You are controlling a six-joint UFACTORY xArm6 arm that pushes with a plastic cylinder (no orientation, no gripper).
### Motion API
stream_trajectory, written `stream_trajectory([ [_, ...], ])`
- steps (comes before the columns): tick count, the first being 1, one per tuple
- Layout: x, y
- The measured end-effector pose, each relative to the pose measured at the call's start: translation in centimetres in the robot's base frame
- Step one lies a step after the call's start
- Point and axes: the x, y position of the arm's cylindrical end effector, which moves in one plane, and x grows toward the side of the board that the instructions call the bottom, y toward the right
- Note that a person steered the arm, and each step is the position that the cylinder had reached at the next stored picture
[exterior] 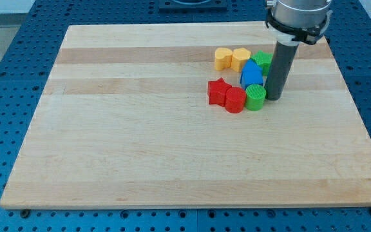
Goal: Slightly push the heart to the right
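Yellow heart (240, 59), seemingly upright

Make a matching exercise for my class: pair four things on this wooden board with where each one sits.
Column 1:
1. yellow heart
2. red star
3. green cylinder
4. my tip

Column 2:
A. furthest toward the view's right, beside the green cylinder
B. top of the cluster, at its left end
C. between the red cylinder and my tip
D. leftmost in the cluster's bottom row

Pairs: 1-B, 2-D, 3-C, 4-A
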Motion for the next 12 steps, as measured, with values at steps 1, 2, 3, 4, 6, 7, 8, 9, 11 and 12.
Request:
stream_trajectory([
  [1,0.0,0.7],
  [2,0.0,2.1],
  [3,-0.2,4.2],
  [4,-1.0,4.6],
  [6,-4.4,4.6],
  [7,-5.4,4.6],
  [8,-6.1,4.6],
  [9,-6.9,5.1],
  [11,-11.8,7.6],
  [12,-14.5,7.6],
])
